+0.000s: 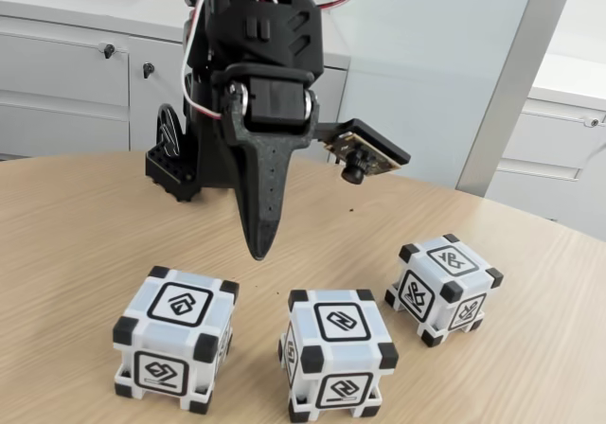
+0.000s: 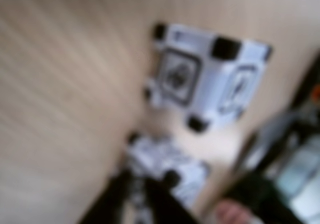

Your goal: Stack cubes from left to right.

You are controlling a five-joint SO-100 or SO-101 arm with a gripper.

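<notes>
Three white plastic cubes [image 1: 175, 339] [image 1: 338, 352] [image 1: 441, 286] with black-framed glyphs, no readable writing, sit on woodgrain surface [image 1: 76, 244]; pincer [image 1: 258, 244] hovers at twelve o'clock, opening indiscernible.

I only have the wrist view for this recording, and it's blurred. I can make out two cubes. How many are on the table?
Observer: Three in the fixed view: the left cube, the middle cube and the right cube.
Operator: Are any stacked?
Observer: No. Each stands alone on the table, apart from the others.
Operator: Where is the gripper?
Observer: The gripper hangs above the table, behind the gap between the left cube and the middle cube, holding nothing.
</notes>
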